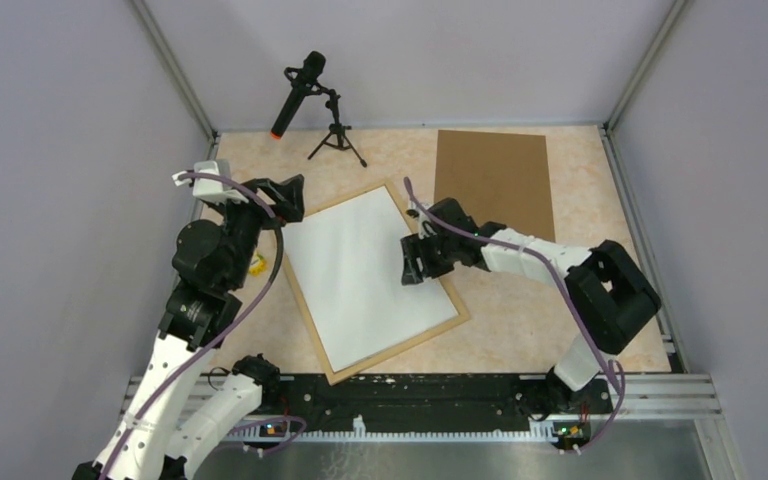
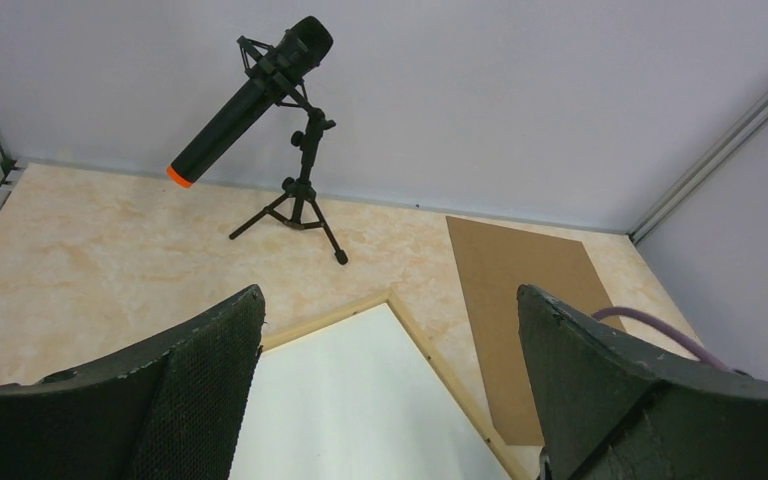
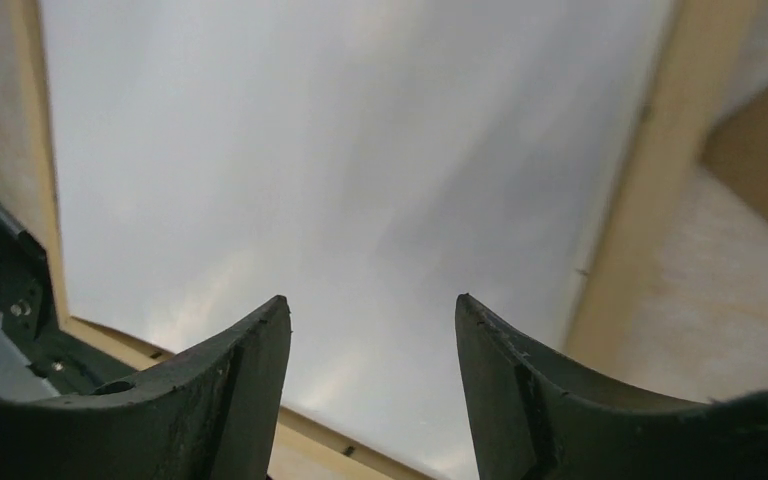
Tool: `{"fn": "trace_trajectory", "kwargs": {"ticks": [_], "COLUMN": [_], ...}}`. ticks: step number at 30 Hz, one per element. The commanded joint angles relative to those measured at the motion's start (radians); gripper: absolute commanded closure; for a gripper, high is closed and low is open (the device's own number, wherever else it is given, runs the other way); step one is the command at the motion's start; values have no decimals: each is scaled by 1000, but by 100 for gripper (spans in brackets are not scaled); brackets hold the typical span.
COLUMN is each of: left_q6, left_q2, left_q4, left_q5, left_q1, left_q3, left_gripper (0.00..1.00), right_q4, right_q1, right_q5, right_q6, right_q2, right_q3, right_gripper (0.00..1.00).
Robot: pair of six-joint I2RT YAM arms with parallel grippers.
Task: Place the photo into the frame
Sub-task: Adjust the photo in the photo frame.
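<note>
The frame (image 1: pixel 397 350), thin light wood rails, lies tilted in the middle of the table. A plain white sheet (image 1: pixel 360 275) fills it; the photo is mostly hidden, only a bit of yellow print shows left of the frame. My left gripper (image 1: pixel 285 195) hangs wide open over the frame's far left corner, with the corner rail (image 2: pixel 440 355) and white sheet (image 2: pixel 360 400) between its fingers (image 2: pixel 210 380) and nothing held. My right gripper (image 1: pixel 412 262) is open just above the sheet's right side, its fingertips (image 3: pixel 260 340) apart over the white surface (image 3: pixel 310 150), with the frame rail (image 3: pixel 640 200) to their right.
A brown backing board (image 1: pixel 495 180) lies flat at the back right, also in the left wrist view (image 2: pixel 520 300). A black microphone on a small tripod (image 1: pixel 298 95) stands at the back left. Grey walls close in the table on three sides.
</note>
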Motion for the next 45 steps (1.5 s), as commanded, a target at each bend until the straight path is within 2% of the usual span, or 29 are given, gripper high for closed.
{"fn": "trace_trajectory", "kwargs": {"ticks": [1, 2, 5, 8, 10, 14, 18, 21, 26, 34, 35, 40, 45], "left_q6": [-9, -9, -8, -8, -8, -8, -6, -5, -6, -6, -6, -8, -8], "left_q2": [-11, -11, -11, -13, -14, -21, -26, -27, -32, -27, -25, -21, 2], "left_q4": [38, 38, 38, 38, 38, 38, 38, 39, 38, 40, 40, 40, 39], "left_q5": [12, 10, 8, 8, 8, 10, 9, 7, 10, 7, 6, 10, 18], "left_q1": [-1, -1, -1, -1, -1, -1, -1, -1, -1, -1, -1, -1, -2], "left_q3": [1, 2, 1, 1, 1, 1, 1, 1, 1, -2, -2, -3, -5], "left_gripper": [2, 2, 2, 2, 1, 2, 2, 2, 2, 2, 2, 2, 2], "right_q4": [176, 227, 558, 807, 879, 920, 881, 796, 747, 592, 565, 346, 210], "right_q1": [168, 195, 271, 337, 371, 425, 443, 451, 459, 466, 465, 448, 344], "right_q5": [-15, -49, -171, -241, -271, -281, -257, -218, -183, -143, -128, -1, 106], "right_q6": [150, 207, 411, 589, 649, 686, 667, 621, 594, 486, 457, 280, 193], "right_q2": [-32, -21, 33, 124, 189, 296, 342, 359, 380, 291, 257, 85, -63], "right_q3": [14, 3, -59, -91, -77, -43, -40, -38, -50, 32, 45, 106, 52], "right_gripper": [39, 39, 42, 53, 60, 67, 72, 72, 70, 67, 63, 32, 20]}}
